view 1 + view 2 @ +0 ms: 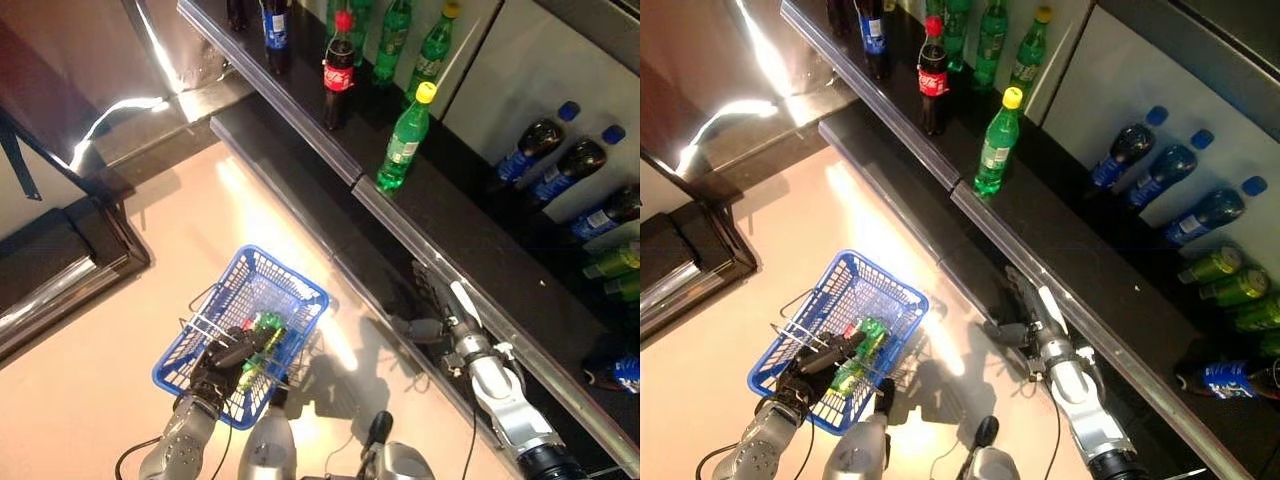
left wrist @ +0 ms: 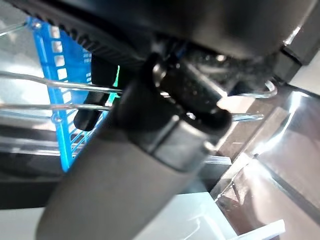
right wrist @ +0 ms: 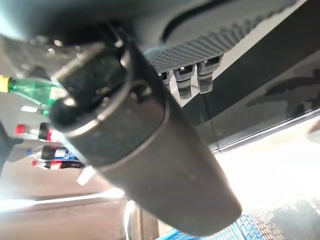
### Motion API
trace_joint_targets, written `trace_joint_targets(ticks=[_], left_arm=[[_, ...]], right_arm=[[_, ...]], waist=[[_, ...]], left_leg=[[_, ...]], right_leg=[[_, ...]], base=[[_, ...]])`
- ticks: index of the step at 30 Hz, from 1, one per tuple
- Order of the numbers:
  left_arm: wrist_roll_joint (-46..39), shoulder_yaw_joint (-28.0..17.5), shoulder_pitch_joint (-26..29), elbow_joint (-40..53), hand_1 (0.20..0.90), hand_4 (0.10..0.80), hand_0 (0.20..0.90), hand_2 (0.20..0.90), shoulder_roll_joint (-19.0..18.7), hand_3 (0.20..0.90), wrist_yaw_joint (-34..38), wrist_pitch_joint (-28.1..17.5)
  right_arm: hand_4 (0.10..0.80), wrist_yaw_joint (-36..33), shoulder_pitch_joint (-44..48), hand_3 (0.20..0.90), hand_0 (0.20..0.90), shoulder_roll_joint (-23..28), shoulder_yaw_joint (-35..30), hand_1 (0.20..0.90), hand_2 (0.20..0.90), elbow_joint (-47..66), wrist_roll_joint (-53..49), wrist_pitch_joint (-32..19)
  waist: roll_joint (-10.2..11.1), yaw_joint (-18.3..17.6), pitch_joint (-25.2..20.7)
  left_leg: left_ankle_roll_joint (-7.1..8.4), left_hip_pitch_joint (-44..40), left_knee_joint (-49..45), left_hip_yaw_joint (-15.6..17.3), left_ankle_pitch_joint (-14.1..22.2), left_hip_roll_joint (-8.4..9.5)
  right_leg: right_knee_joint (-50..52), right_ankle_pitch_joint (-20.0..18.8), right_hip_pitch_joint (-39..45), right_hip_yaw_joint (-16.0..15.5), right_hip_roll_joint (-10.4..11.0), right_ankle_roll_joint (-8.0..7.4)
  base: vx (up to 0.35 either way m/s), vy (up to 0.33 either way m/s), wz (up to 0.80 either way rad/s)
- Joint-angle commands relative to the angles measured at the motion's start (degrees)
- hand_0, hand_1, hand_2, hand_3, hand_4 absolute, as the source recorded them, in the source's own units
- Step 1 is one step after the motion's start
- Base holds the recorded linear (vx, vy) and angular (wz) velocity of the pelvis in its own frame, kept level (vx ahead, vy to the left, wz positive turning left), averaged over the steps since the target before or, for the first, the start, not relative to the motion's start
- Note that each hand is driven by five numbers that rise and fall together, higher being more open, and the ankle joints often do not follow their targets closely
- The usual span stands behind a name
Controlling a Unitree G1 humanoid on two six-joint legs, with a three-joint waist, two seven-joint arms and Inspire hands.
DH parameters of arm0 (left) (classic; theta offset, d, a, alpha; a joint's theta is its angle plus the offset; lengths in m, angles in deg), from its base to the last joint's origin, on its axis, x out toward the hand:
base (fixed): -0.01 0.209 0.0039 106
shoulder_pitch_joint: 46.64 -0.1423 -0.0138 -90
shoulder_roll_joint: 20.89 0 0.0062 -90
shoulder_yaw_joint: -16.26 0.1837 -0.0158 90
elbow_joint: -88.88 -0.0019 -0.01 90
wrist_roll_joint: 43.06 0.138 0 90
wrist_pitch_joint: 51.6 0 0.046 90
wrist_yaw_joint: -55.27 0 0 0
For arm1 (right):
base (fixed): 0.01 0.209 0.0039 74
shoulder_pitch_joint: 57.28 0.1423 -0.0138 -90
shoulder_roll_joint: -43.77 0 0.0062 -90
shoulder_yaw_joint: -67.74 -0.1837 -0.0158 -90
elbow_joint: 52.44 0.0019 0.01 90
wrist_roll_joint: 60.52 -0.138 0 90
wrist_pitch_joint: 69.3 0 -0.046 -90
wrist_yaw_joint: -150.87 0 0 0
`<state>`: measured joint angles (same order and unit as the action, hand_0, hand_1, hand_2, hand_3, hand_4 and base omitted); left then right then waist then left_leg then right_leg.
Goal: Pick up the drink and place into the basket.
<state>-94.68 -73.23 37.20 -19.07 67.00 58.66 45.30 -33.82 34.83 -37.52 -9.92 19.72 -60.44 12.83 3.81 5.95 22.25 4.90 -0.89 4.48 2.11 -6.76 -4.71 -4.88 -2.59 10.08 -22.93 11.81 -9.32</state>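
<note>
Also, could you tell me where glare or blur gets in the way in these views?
Left eye view: glare on the floor beside the blue basket. Left wrist view: the left hand looms out of focus, basket wires beyond. Right wrist view: the right hand is blurred; floor washed out.

Left hand [image 1: 222,366] sits at the lower left of the eye views, fingers curled around wire handles, arm rising from the bottom edge. Right hand [image 1: 437,295] reaches up at lower right, fingers extended, holding nothing.
</note>
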Motion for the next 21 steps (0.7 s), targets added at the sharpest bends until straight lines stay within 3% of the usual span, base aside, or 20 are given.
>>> trace_joint_targets(ticks=[1, 21], left_arm=[[3.8, -2.4, 6.8, 2.0, 0.3, 0.1, 0.3, 0.3, -1.2, 0.2, -3.6, -15.7], [12.1, -2.8, 7.0, -25.1, 0.3, 0.1, 0.3, 0.3, 1.2, 0.2, -7.8, -18.6]], right_arm=[[0.8, -0.4, -3.5, 0.9, 0.9, 2.0, 4.9, 0.9, 0.9, -6.2, 2.0, -5.8], [0.8, 0.4, -4.7, 0.9, 0.9, -2.9, 3.0, 0.9, 0.9, -27.2, 6.4, -7.2]], waist=[[-2.9, 0.5, -18.3], [-2.9, -1.6, -18.5]], left_leg=[[0.23, -1.0, 0.5, 2.0, 1.2, -0.48], [0.17, -2.3, 0.5, 4.4, 2.5, -0.88]], right_leg=[[0.4, 0.3, 1.5, -0.8, -0.3, -0.67], [0.4, -0.4, 0.6, 0.9, -0.2, -0.76]], base=[[0.0, 0.0, 0.0], [0.0, 0.0, -0.01]])
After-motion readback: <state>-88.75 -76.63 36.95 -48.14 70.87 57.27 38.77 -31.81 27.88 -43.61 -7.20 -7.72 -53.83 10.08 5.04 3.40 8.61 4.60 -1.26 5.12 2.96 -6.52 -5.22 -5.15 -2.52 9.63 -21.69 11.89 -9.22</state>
